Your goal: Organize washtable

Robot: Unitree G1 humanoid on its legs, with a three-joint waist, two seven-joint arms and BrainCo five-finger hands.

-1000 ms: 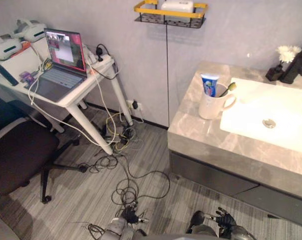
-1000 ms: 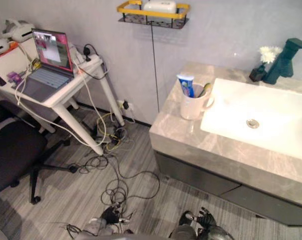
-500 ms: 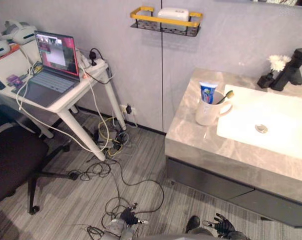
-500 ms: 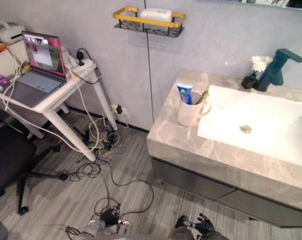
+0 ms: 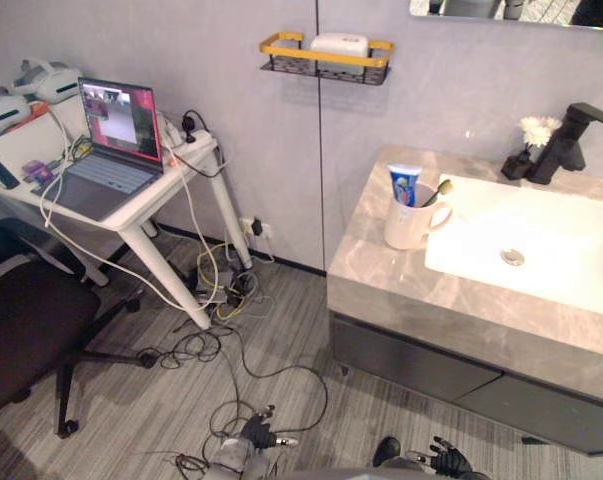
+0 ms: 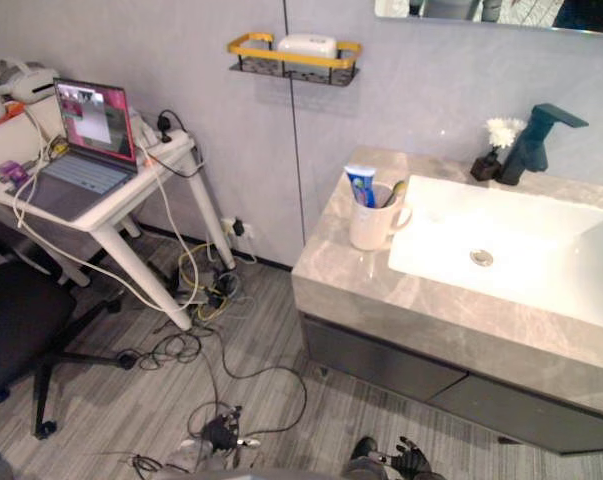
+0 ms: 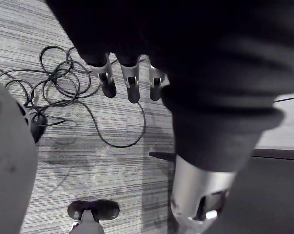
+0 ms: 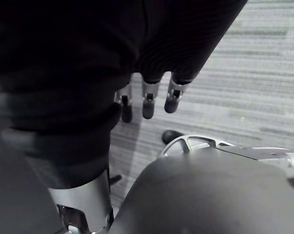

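Washtable (image 5: 379, 268), a grey marbled counter with a white basin (image 5: 566, 255), stands ahead and to the robot's right, well apart from both hands. Left hand (image 5: 253, 434) hangs low over the striped grey floor (image 5: 151, 400), its fingers (image 7: 132, 88) straight and relaxed, holding nothing. Right hand (image 5: 447, 462) hangs low too, its fingers (image 8: 147, 103) loosely extended and empty. On the counter, just left of the basin, a white mug (image 5: 405, 228) holds an upright toothpaste tube (image 5: 403, 184) and a toothbrush (image 5: 437, 191). At the counter's back edge stands a black faucet (image 5: 569, 138), with a small dark vase (image 5: 515, 166) holding a white flower (image 5: 534, 128) beside it. A yellow-rimmed wall shelf (image 5: 324, 55) carries a white object (image 5: 339, 43). Farther left, a white desk (image 5: 159, 193) bears an open laptop (image 5: 113, 140), with a dark office chair (image 5: 26, 320) beside it.
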